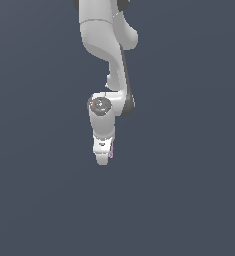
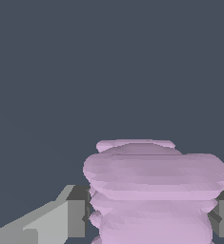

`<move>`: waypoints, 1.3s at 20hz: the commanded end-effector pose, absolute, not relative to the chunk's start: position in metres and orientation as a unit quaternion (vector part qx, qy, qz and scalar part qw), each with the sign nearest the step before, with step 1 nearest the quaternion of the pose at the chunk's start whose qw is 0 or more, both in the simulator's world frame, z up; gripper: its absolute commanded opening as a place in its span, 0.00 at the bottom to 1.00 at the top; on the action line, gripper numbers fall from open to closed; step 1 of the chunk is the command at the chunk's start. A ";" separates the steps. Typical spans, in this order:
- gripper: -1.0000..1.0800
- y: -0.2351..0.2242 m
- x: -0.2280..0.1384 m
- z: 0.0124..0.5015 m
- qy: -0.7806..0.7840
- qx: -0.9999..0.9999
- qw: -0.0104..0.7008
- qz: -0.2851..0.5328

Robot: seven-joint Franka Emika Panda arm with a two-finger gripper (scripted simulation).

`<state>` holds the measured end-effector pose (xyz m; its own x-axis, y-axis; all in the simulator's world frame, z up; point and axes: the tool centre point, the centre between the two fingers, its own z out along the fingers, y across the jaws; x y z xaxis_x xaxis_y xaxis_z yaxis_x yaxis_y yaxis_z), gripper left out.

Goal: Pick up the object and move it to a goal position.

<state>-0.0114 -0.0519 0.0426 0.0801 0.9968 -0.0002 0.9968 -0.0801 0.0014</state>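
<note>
Object (image 2: 154,190): pale pink-purple lumpy block, ridged in stacked bulging layers, which you will find seated between the two fingers of the gripper (image 2: 151,214). Grip status: clenched on the block; in the wrist view one grey pad (image 2: 77,212) presses one flank and the other pad (image 2: 223,217) presses the opposite flank, with the widest bulge of the block spreading out past the pads.

Gripper (image 1: 103,150), exterior view: white, pointing downward at the end of the arm; only a thin pink sliver of the block (image 1: 111,150) shows on the side toward the exterior view's right.

Arm (image 1: 106,65): white Franka Panda links with a dark round joint cap (image 1: 100,105), descending from the upper edge of the frame.

Surroundings: plain dark blue-grey backdrop (image 1: 189,175) on all sides; you cannot tell from either view whether the block touches any surface.
</note>
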 end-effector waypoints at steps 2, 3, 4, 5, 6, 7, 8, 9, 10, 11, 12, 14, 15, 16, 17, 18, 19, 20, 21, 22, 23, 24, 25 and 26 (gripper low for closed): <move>0.00 -0.052 -0.012 0.042 0.678 0.735 0.000 0.000; 0.00 -0.052 -0.012 0.042 0.678 0.735 0.000 0.000; 0.00 -0.052 -0.012 0.042 0.678 0.735 0.000 0.000; 0.00 -0.052 -0.012 0.042 0.678 0.735 0.000 0.000; 0.00 -0.052 -0.011 0.043 0.678 0.735 0.001 0.000; 0.00 -0.052 -0.011 0.043 0.678 0.735 0.001 0.000; 0.00 -0.051 -0.011 0.044 0.678 0.735 0.001 0.000; 0.00 -0.051 -0.012 0.045 0.678 0.735 0.001 0.000; 0.00 -0.050 -0.012 0.047 0.678 0.735 0.001 0.000; 0.00 -0.049 -0.012 0.049 0.678 0.735 0.001 0.000; 0.00 -0.047 -0.013 0.051 0.678 0.735 0.001 0.000; 0.00 -0.043 -0.014 0.058 0.678 0.735 0.001 0.000; 0.00 -0.041 -0.015 0.063 0.678 0.735 0.001 0.000; 0.00 -0.039 -0.016 0.068 0.678 0.735 0.001 0.000; 0.00 -0.036 -0.017 0.073 0.678 0.735 0.001 0.000; 0.00 -0.033 -0.018 0.079 0.678 0.735 0.001 0.000; 0.00 -0.029 -0.019 0.085 0.678 0.735 0.001 0.000; 0.00 -0.025 -0.020 0.092 0.679 0.735 0.001 0.000; 0.00 -0.021 -0.022 0.100 0.679 0.735 0.001 0.000; 0.00 -0.017 -0.023 0.108 0.679 0.734 0.001 -0.001; 0.00 -0.012 -0.025 0.117 0.679 0.734 0.001 -0.001; 0.00 -0.007 -0.026 0.126 0.679 0.734 0.001 -0.001; 0.00 -0.002 -0.028 0.136 0.679 0.734 0.001 -0.001; 0.00 0.004 -0.030 0.146 0.679 0.734 0.001 -0.001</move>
